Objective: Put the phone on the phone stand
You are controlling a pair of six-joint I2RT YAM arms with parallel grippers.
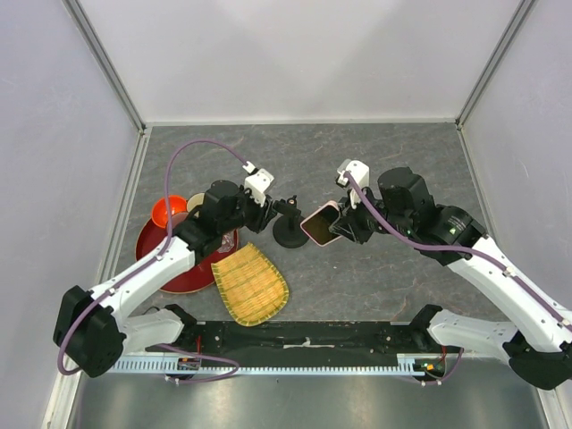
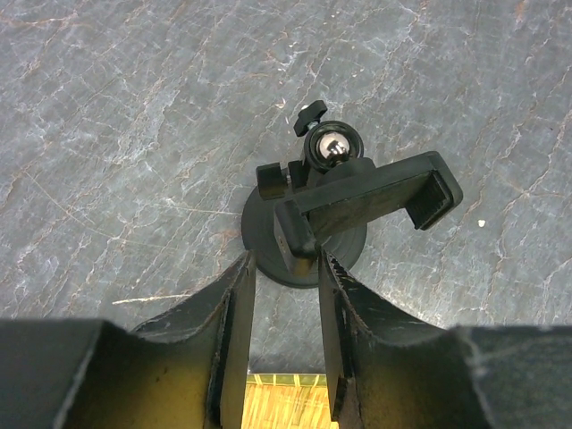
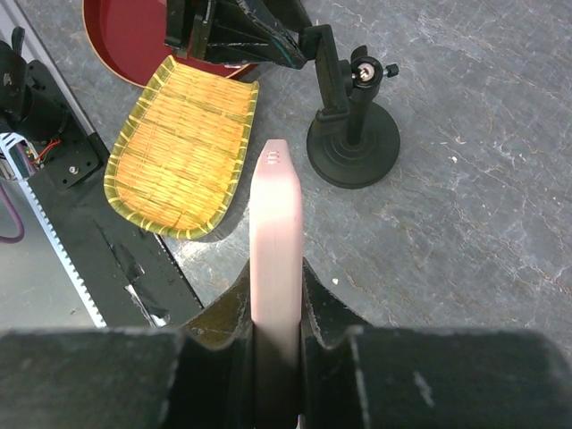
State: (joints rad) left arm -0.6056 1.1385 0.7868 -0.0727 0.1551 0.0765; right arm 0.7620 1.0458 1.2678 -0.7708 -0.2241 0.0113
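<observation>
Little room between phone (image 1: 319, 223), phone stand (image 1: 290, 236)

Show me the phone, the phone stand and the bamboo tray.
phone (image 3: 273, 223): right wrist view, pink case edge.
phone stand (image 2: 366, 192): left wrist view, clamp bracket.
bamboo tray (image 1: 250, 284): top external view, woven middle.

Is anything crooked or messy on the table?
The clamp on top of the phone stand looks tipped, one end lower than the other, its low end at the tips of the left gripper. The right gripper holds the phone up on its edge. Nothing looks spilled or broken.
</observation>
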